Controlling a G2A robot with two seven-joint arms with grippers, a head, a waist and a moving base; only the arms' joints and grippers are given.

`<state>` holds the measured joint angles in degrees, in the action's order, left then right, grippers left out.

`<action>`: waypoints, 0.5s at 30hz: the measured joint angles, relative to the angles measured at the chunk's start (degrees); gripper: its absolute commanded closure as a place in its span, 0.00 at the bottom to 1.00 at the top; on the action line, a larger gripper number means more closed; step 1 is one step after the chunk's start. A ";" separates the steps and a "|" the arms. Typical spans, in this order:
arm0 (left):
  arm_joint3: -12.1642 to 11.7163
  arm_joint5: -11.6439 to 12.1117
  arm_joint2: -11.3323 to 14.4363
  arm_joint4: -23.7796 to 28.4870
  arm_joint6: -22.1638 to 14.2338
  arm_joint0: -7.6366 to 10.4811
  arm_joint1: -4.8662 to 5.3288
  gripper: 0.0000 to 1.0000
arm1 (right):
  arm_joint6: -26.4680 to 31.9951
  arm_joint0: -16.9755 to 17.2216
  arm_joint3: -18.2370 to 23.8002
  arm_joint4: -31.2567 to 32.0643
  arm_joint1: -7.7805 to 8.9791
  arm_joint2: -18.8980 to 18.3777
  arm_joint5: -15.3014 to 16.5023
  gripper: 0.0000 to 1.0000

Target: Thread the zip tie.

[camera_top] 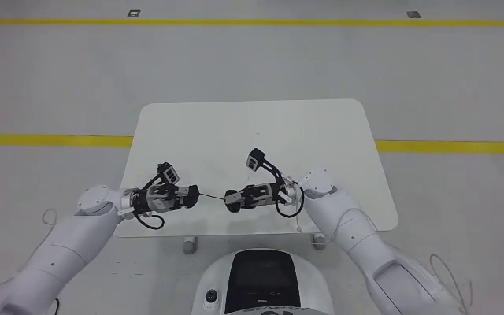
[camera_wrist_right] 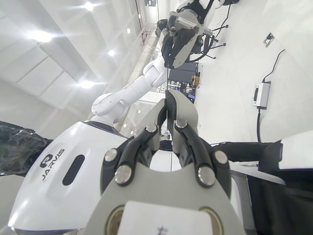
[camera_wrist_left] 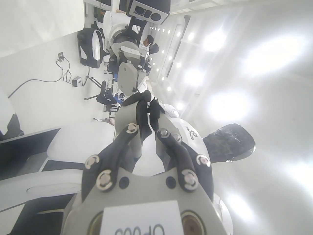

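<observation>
My left gripper [camera_top: 191, 195] and my right gripper [camera_top: 230, 198] faced each other tip to tip over the near part of the table [camera_top: 260, 126], toward 6 o'clock on the tabletop in the top view. The left one sat at 9 o'clock of the right one. Both were closed narrow, each pinching one end of the zip tie [camera_top: 211, 196]. The tie ran as a thin black line across the short gap between them, off the table surface. In my right wrist view the strip came straight out from between my own pads and ran to the tips of the other gripper.

I judged the tie very light, so weight was no concern; its shape was the trouble. A strip that thin is stiff along its length but bends easily across its flat face, and smooth plastic can slide or twist in the pads. I reckoned the best hold was near each end, flat faces against the pads. Only a short free length should pass the fingertips, so the tip points where I aim it. The locking head was too small to pick out, so I could not tell which gripper had it, nor whether the tail had entered it. Squeezing harder would risk a kink, and pulling the ends apart would risk a slip.
</observation>
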<state>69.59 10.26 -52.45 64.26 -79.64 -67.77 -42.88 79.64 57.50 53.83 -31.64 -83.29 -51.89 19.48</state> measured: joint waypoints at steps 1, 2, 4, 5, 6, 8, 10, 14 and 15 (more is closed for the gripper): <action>-0.30 0.45 -0.06 -0.27 0.00 0.05 -0.01 1.00 | 0.00 -0.06 -0.12 -0.08 0.01 0.09 0.00 0.00; -0.60 0.98 -0.10 -0.64 0.00 0.09 -0.05 1.00 | 0.00 -0.13 -0.26 -0.13 0.02 0.23 0.00 0.00; -0.89 1.59 -0.17 -0.81 0.00 0.10 -0.13 1.00 | 0.00 -0.26 -0.43 -0.08 0.07 0.40 0.00 0.00; -1.01 2.04 -0.22 -0.92 0.00 0.11 -0.18 1.00 | 0.00 -0.31 -0.53 -0.04 0.12 0.47 0.00 0.00; -1.13 2.42 -0.30 -1.01 0.00 0.12 -0.21 1.00 | 0.00 -0.34 -0.61 -0.03 0.16 0.51 0.00 0.00; -1.54 3.77 -0.63 -1.66 0.00 0.22 -0.24 1.00 | 0.00 -0.42 -0.92 0.03 0.29 0.54 0.00 0.00; -1.58 5.05 -0.98 -1.98 0.00 0.20 -0.30 1.00 | 0.00 -0.46 -1.31 0.03 0.43 0.58 0.00 0.00; -1.12 8.32 -2.06 -2.14 0.00 -0.17 -0.35 1.00 | 0.00 -0.22 -2.49 -0.45 0.78 1.00 0.00 0.00; -0.97 8.89 -2.31 -2.00 0.00 -0.25 -0.36 1.00 | 0.00 -0.11 -2.76 -0.60 0.84 1.26 0.00 0.00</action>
<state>68.62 19.16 -54.76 62.26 -79.64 -68.02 -43.24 79.64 57.39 51.07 -32.24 -82.45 -50.63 19.48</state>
